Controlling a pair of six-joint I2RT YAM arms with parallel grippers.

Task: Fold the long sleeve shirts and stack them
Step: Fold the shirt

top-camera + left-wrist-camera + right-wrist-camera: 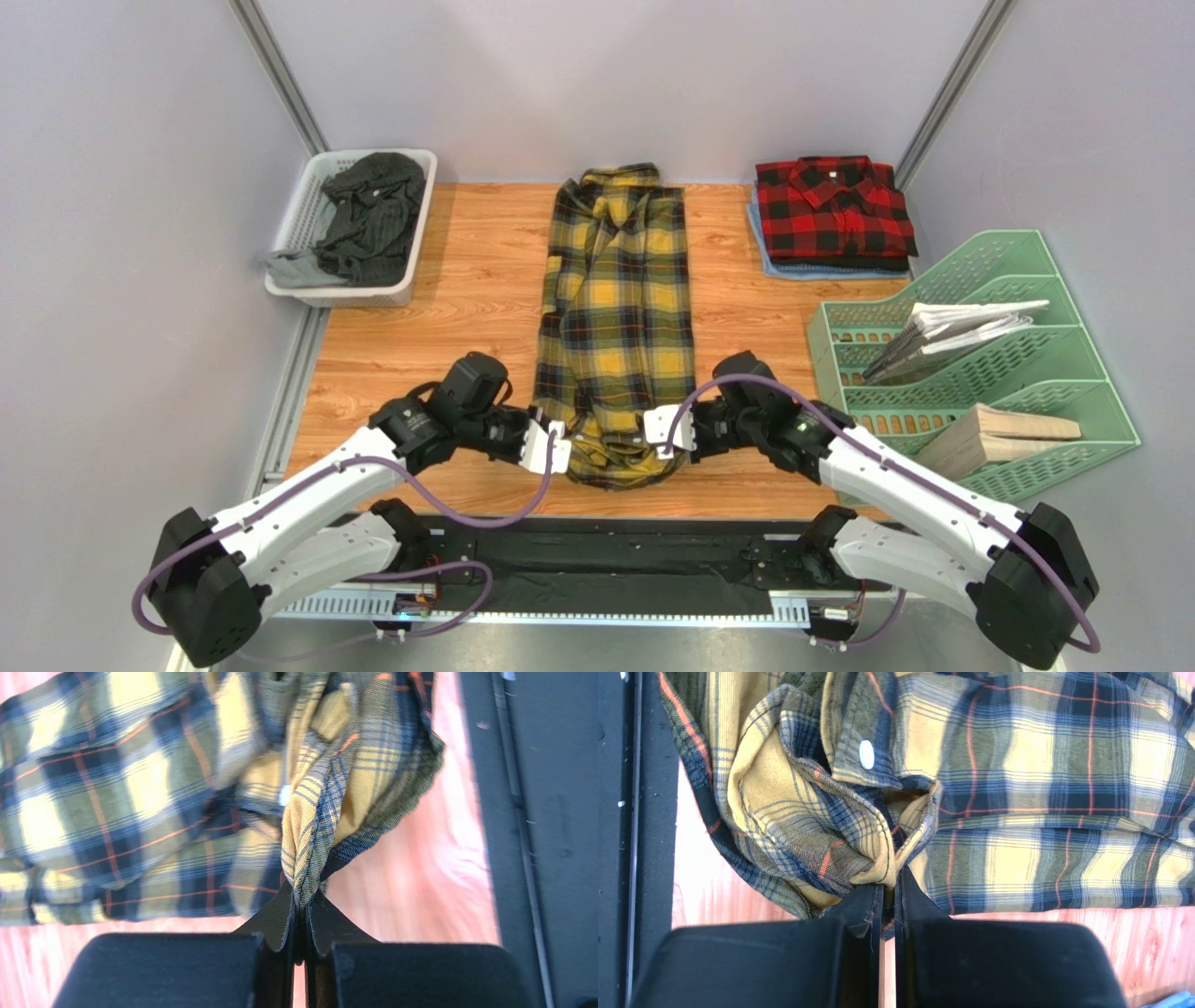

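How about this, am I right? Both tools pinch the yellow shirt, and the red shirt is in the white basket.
No. The top view shows the red shirt folded at the far right, outside the white basket, which holds grey clothes. The left tool and right tool do pinch the yellow shirt.

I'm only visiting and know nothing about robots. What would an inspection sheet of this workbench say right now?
Surface: wooden table with a black strip along the near edge.
Job's things: yellow plaid shirt lies lengthwise mid-table with its sides folded in; red plaid shirt sits folded at back right on a blue item.
Clutter: white basket of dark grey clothes at back left; green file rack at right, holding papers and a wooden block.
Grippers: left arm's fingers and right arm's fingers are each shut on the yellow shirt's near hem.
Cables: purple cables loop along both arms.
Surroundings: grey walls and metal corner posts.
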